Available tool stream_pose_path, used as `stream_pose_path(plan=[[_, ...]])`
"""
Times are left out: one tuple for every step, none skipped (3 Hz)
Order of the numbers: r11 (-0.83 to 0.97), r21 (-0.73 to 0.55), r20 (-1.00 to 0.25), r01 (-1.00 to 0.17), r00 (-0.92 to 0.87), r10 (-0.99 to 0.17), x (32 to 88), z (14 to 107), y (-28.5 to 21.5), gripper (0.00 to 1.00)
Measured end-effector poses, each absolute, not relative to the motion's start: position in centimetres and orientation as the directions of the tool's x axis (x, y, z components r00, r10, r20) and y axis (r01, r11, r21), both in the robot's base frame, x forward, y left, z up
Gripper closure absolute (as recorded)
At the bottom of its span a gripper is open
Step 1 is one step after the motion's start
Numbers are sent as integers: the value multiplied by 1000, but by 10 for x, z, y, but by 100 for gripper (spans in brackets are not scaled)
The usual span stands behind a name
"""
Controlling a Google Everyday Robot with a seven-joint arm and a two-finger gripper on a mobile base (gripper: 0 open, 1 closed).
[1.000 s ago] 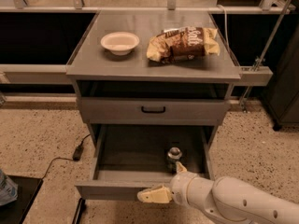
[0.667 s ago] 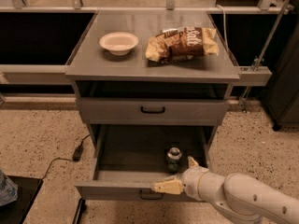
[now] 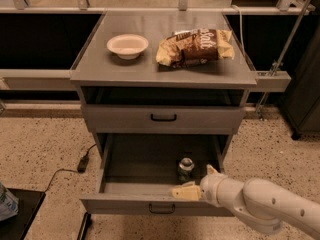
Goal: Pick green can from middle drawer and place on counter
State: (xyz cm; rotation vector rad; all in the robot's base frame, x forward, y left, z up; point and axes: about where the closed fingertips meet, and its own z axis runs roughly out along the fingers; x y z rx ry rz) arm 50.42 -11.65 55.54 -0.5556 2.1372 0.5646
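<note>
With the middle drawer open, the green can stands ungrasped beside the gripper, fingers spread; grasp, lift and placement on the counter are pending.

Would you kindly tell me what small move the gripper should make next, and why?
Probably ease the gripper a little further in toward the small dark-green can, so its open fingers straddle it. The can stands upright on the floor of the pulled-out grey metal middle drawer, just beyond the gripper and not yet held.
</note>
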Motion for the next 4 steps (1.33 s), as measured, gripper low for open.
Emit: stream_pose_path(plan=[[828,222,-799,-515,-583,-148,552,526,-152,0],[847,235,-802,-476,-588,-108,608,502,-177,0],[847,235,-801,-477,-588,-108,607,502,-177,0],[815,260,-779,-518,-611,-140,615,473,-152,0]])
